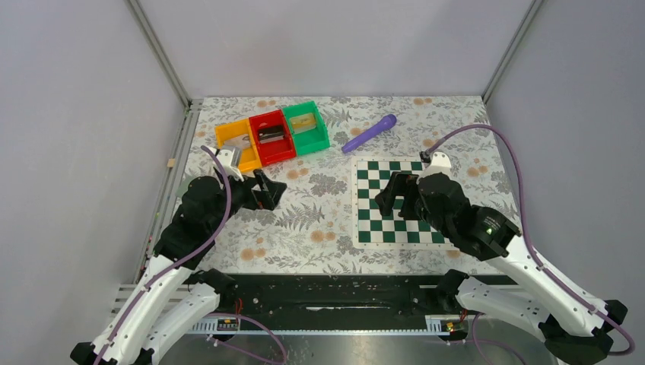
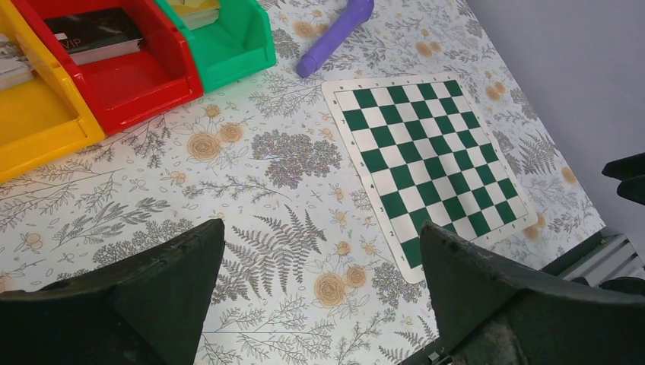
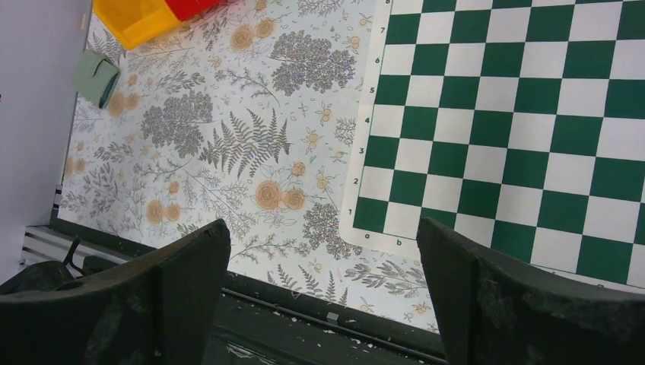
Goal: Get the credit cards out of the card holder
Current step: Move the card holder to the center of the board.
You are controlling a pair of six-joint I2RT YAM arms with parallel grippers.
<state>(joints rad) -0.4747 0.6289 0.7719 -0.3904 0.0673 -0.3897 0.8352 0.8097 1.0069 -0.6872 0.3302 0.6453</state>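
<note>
The card holder (image 3: 96, 77) looks like a flat, folded, pale grey-green piece lying shut near the table's left edge, in front of the yellow bin. In the top view only a sliver of it (image 1: 184, 186) shows behind my left arm. No credit cards show; they are hidden. My left gripper (image 1: 271, 192) (image 2: 321, 226) is open and empty above the floral cloth, to the right of the holder. My right gripper (image 1: 395, 204) (image 3: 321, 228) is open and empty over the chessboard's left half.
Yellow (image 1: 232, 134), red (image 1: 271, 137) and green (image 1: 306, 127) bins stand at the back left. The red one holds a dark booklet (image 2: 95, 34); the green one holds a yellowish flat item (image 2: 194, 9). A purple cylinder (image 1: 370, 132) lies behind the chessboard (image 1: 395, 199).
</note>
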